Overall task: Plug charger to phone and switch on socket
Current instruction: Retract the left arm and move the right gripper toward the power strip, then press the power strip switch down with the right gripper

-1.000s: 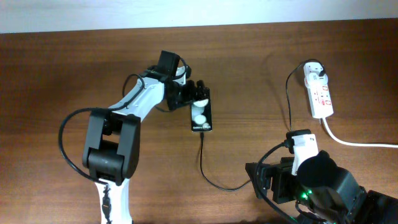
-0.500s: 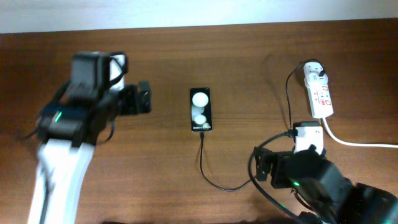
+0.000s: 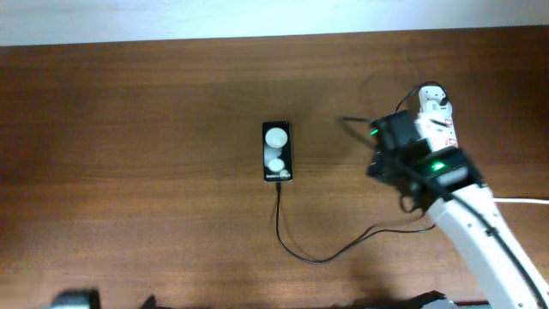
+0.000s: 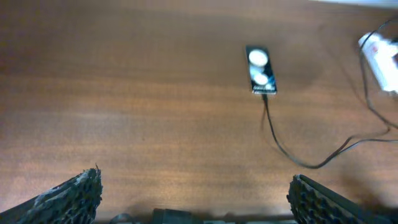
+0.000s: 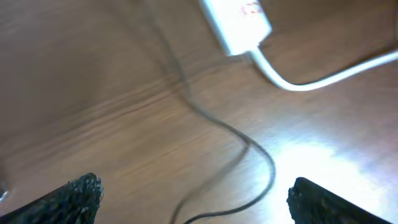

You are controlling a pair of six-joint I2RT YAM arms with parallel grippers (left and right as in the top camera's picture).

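The phone [image 3: 276, 151] lies flat mid-table, and also shows in the left wrist view [image 4: 259, 61]. The charger cable [image 3: 296, 249] meets the phone's near end with its tip and loops right towards my right arm. The socket strip [image 3: 441, 130] lies at the far right, partly hidden under my right arm [image 3: 410, 156]. In the right wrist view the strip's end [image 5: 239, 22] and the thin cable [image 5: 249, 143] lie ahead of my open, empty right gripper [image 5: 196, 199]. My left gripper [image 4: 196, 199] is open and empty, high and well back from the phone.
The strip's thick white cord [image 5: 311, 78] runs off to the right [image 3: 506, 199]. The brown wooden table [image 3: 129, 172] ends at a pale wall along the far edge. My left arm is almost out of the overhead view, at the bottom left.
My left arm pulled away from the phone to the left and out of the overhead view. My right arm swung up from the bottom right to the socket strip.
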